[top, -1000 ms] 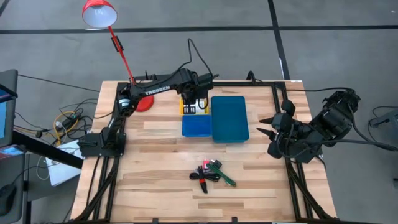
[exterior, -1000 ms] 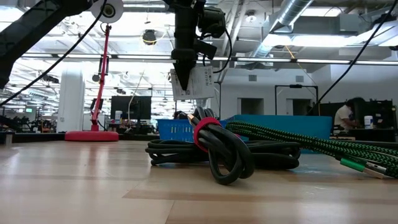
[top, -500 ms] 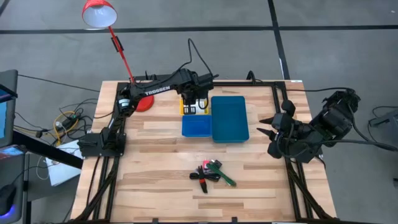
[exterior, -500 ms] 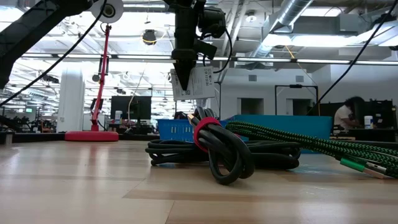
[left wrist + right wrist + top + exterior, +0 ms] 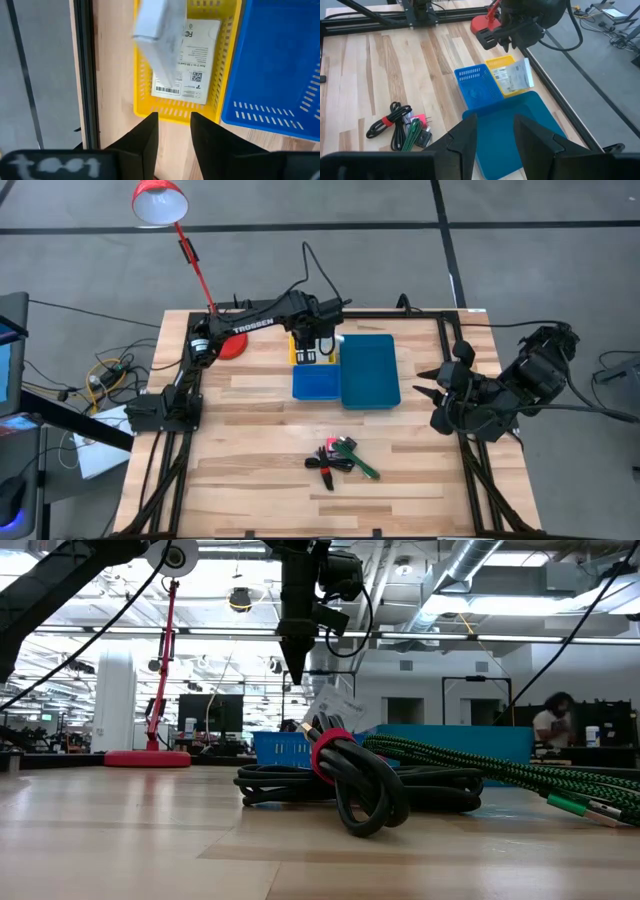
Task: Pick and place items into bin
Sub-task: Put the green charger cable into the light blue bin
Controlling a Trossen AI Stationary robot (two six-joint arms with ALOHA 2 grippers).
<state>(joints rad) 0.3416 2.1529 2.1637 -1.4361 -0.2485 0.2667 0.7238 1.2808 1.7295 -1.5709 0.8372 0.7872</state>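
The bin sits at the table's far middle: a large teal compartment (image 5: 369, 370), a small blue one (image 5: 315, 384) and a small yellow one (image 5: 220, 65). My left gripper (image 5: 172, 117) hangs open above the yellow compartment. A white box (image 5: 335, 705) is in the air just below it, tilted and clear of the fingers. A second white labelled box (image 5: 189, 60) lies flat in the yellow compartment. A black cord with a red tie (image 5: 350, 780), a green cord (image 5: 500, 775) and a pink piece (image 5: 418, 120) lie heaped near the table's front. My right gripper (image 5: 420, 385) waits open at the right edge.
A red desk lamp stands with its base (image 5: 232, 345) left of the bin and its head (image 5: 160, 202) beyond the far edge. Bare wood lies between the bin and the cord heap (image 5: 338, 458). A person (image 5: 553, 720) sits far back in the room.
My left gripper has let go of the white box it held over the yellow compartment. The box has dropped away from the fingertips and tipped over to a slant, and is falling toward the compartment. The arm itself has kept its place.
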